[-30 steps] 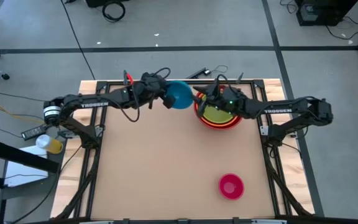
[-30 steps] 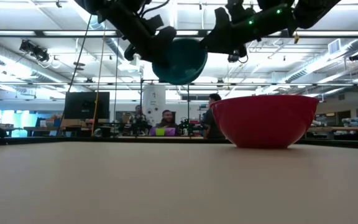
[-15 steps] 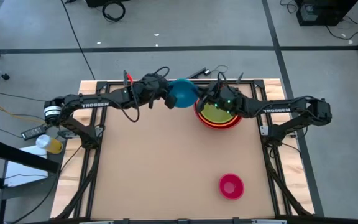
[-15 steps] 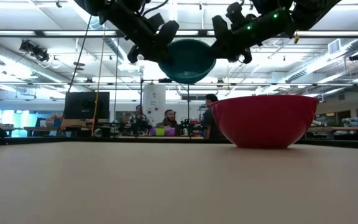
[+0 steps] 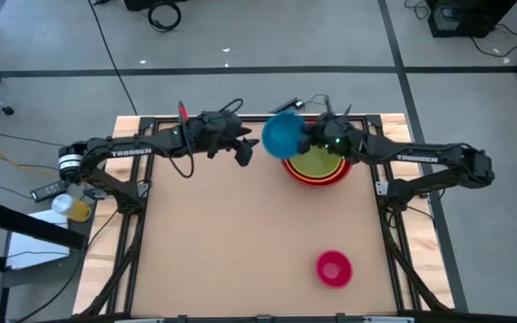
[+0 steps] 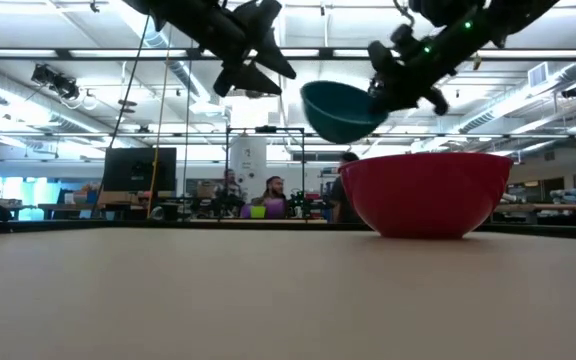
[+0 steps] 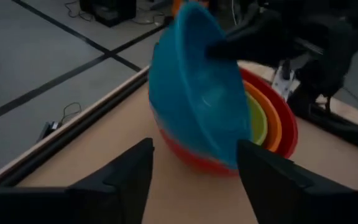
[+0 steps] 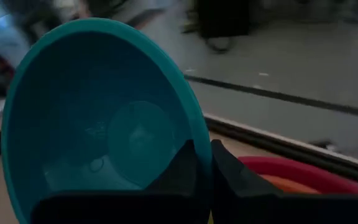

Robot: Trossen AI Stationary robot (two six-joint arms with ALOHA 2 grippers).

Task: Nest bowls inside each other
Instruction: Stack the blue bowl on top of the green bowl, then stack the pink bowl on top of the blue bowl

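The blue bowl [image 5: 284, 136] hangs in the air over the left rim of the red bowl [image 5: 315, 170], with my right gripper [image 5: 309, 139] shut on it. The red bowl stands on the table at the far middle and holds the orange bowl [image 7: 271, 118] and the yellow-green bowl [image 5: 318, 163] nested in it. The pink bowl [image 5: 334, 268] rests on its base near the front right. My left gripper [image 5: 243, 151] stands open just left of the blue bowl [image 7: 197, 93], its fingers apart with nothing between them. My right gripper pinches the blue bowl's rim [image 8: 202, 146] on the side toward the table's right, one finger [image 8: 179, 171] inside the bowl and one [image 8: 232, 177] outside. It comes from the right, slanting a little down. The bowl [image 6: 340, 110] is lifted clear, mouth up and slightly tilted.
The table's black frame rails [image 5: 133, 215] run along both sides. A wide bare stretch of brown tabletop [image 5: 240, 233] lies in the middle and near left. People and desks show in the room behind the table [image 6: 268, 195].
My left gripper has opened and let go of the blue bowl. My right gripper has shut on the bowl's rim, rolled its wrist and taken it. The bowl has gone toward the table's right and changed its tilt somewhat.
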